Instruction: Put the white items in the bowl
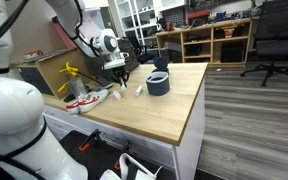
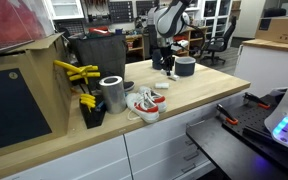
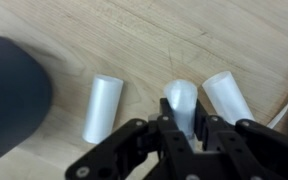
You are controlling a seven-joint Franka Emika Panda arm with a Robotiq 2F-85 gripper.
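**Hand holds one white piece**

In the wrist view, the hand (image 3: 184,128) comes in from 6 o'clock. Its two fingers press on the sides of the middle white piece (image 3: 181,100), so the hand is gripping it. Another white piece (image 3: 102,108) lies flat on the wooden surface (image 3: 134,40), at 9 o'clock from the middle one. A third white piece (image 3: 227,95) lies just beside the middle one at 3 o'clock. These three are all outside the dark bowl (image 3: 14,95), which sits further out at 9 o'clock, near them but not touching. In both exterior views the hand is low over the surface, with the bowl close by. In an exterior view, a red-and-white shoe (image 2: 147,104) lies well apart from the bowl.
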